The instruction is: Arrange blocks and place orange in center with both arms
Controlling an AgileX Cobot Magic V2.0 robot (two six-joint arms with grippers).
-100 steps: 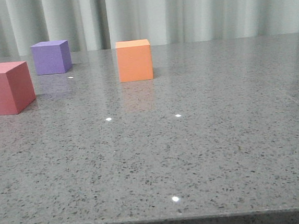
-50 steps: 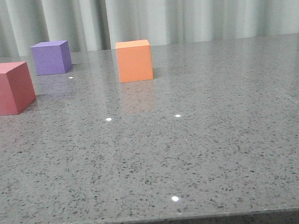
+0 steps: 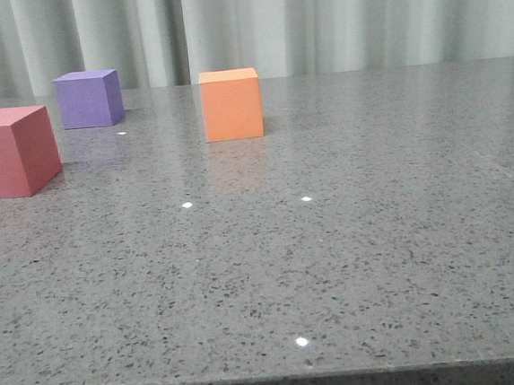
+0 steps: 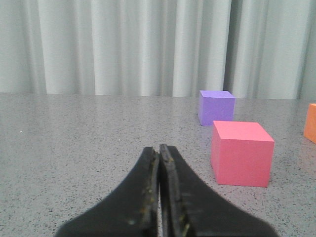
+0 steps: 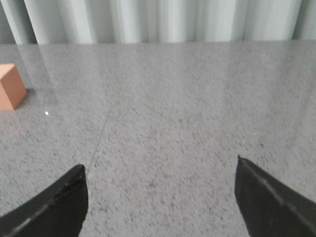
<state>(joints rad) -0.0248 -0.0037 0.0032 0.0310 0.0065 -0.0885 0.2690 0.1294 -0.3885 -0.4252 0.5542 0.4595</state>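
In the front view the orange cube [image 3: 231, 105] stands on the grey table, the purple cube [image 3: 89, 98] behind it to the left, and the red-pink cube [image 3: 8, 151] at the left edge. No gripper shows there. In the left wrist view my left gripper [image 4: 160, 148] is shut and empty, low over the table; the red-pink cube [image 4: 241, 153] is close beside it, the purple cube [image 4: 216, 107] behind, and a sliver of the orange cube [image 4: 311, 123] at the edge. In the right wrist view my right gripper [image 5: 160, 168] is open and empty; the orange cube [image 5: 11, 87] is far off.
The speckled grey table [image 3: 335, 258] ends at a front edge near the bottom of the front view. A pale pleated curtain [image 3: 314, 16] hangs behind the table. A thin seam [image 5: 101, 136] runs across the tabletop in the right wrist view.
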